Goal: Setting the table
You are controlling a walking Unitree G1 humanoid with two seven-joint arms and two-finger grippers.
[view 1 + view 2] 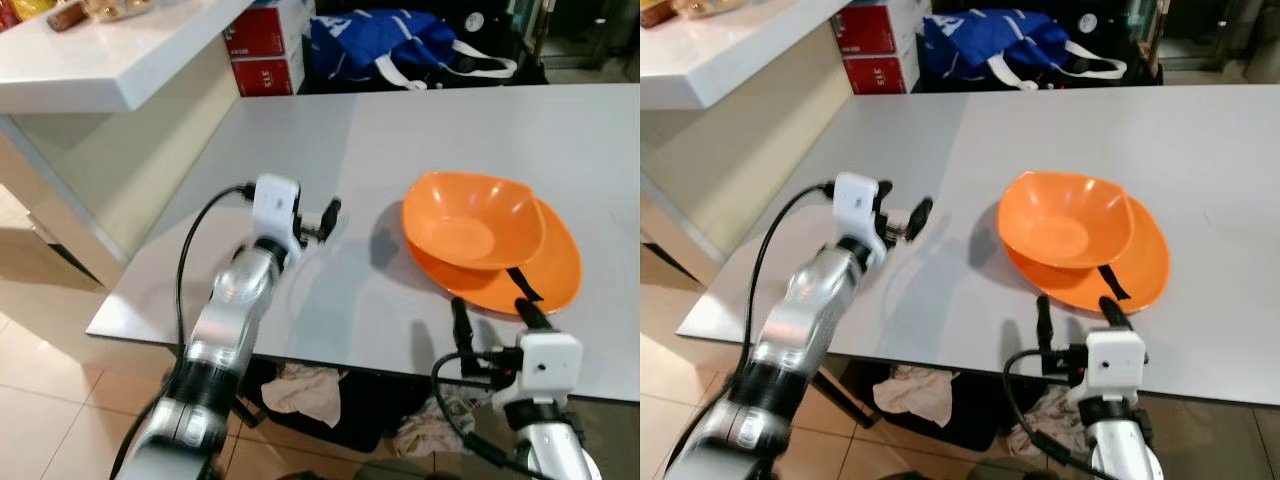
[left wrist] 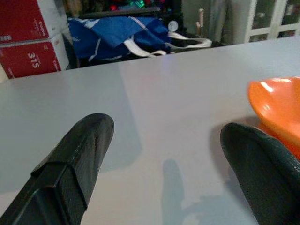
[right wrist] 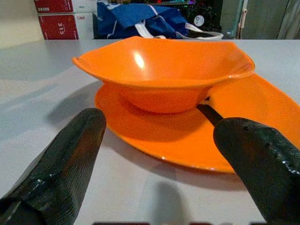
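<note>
- An orange bowl point(image 1: 472, 218) sits inside an orange plate point(image 1: 545, 280) on the grey table point(image 1: 400, 140), toward the near edge at about four o'clock from the table's middle.
- The bowl rests on the far-left part of the plate, leaving the plate's near-right rim bare.
- A thin dark utensil point(image 1: 522, 283) lies on the plate, its far end tucked against the bowl at the bowl's five o'clock; what kind it is cannot be told.
- The right gripper point(image 1: 492, 312) hovers at the table's near edge, at the plate's six o'clock. Its two black fingers are spread wide and hold nothing; one fingertip point(image 1: 527, 311) overlaps the plate's near rim, the other stands to its left over bare table.
- The left gripper point(image 1: 322, 222) hangs above the table at the bowl's nine o'clock, apart from it. Seen from its wrist, its fingers point(image 2: 75, 164) are well apart and empty.
- Beyond the table's far edge are a blue bag point(image 1: 385, 45) and red boxes point(image 1: 265, 50).
- A white counter point(image 1: 110, 60) stands at ten o'clock.
- Crumpled cloths point(image 1: 305, 390) lie on the floor beneath the table.
</note>
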